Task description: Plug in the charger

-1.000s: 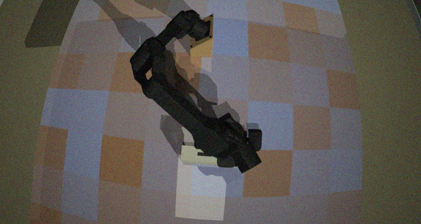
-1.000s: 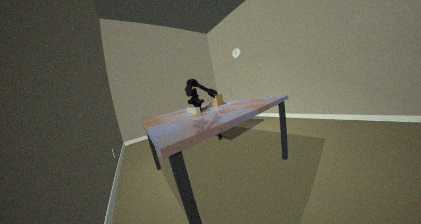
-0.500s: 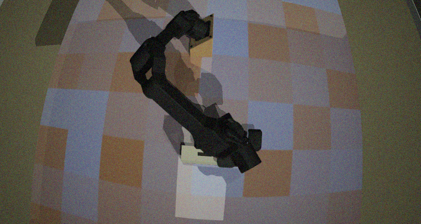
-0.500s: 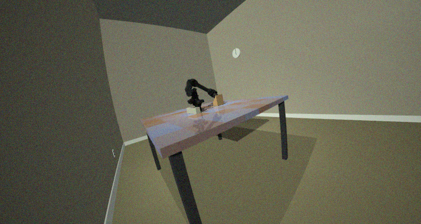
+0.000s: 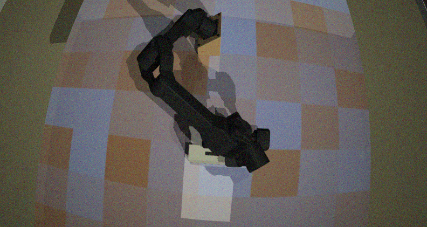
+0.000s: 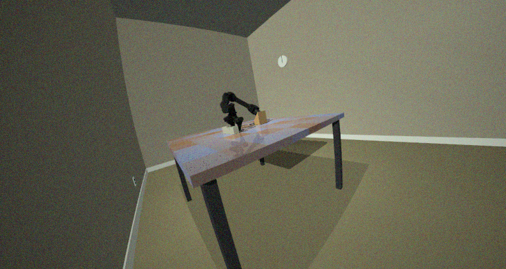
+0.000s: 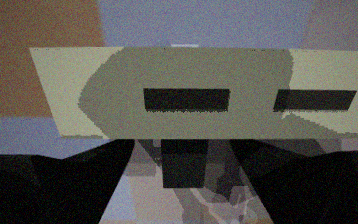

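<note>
The cream power strip [image 5: 195,153] [image 6: 230,130] [image 7: 330,67] lies on the table under the arm's wrist. Its top shows two dark slots in the wrist view. The charger, a small black block [image 7: 185,172], stands against the strip's near edge, below the left slot in the wrist view. My gripper [image 7: 182,139] is open, with one finger on each side of the block and a gap on both sides. The prongs and the outlet openings are hidden, so how deep the charger sits cannot be told. The fingertips are hidden under the arm in the top view.
The arm's base stands on a wooden-coloured block [image 5: 209,49] [image 6: 260,117] at the far side of the table. A pale rectangular patch [image 5: 206,206] shows on the checkered table top [image 5: 319,125] beside the strip. Shadows of the arm fall across the strip and table.
</note>
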Controlling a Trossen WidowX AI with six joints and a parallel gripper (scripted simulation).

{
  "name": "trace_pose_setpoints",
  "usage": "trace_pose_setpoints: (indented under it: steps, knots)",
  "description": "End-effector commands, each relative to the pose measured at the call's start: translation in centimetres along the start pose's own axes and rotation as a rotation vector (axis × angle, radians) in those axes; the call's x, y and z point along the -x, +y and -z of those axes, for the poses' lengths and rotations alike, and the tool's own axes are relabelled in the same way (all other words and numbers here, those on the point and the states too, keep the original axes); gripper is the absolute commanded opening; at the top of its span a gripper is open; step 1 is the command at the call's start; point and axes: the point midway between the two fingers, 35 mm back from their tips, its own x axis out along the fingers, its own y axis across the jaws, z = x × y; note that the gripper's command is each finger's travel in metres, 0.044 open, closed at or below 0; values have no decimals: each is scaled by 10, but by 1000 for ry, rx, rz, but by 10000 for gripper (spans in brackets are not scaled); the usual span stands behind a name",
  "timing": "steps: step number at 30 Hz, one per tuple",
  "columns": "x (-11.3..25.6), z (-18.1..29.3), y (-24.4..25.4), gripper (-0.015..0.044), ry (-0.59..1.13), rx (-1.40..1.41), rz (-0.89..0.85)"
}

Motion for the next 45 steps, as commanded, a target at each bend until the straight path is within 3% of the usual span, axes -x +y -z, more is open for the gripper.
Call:
trace_pose_setpoints:
  steps: [1, 45]
  knots:
    - [0, 1, 0, 440, -3, -2, 0]
    - [-1, 16, 1, 440, -18, -10, -1]
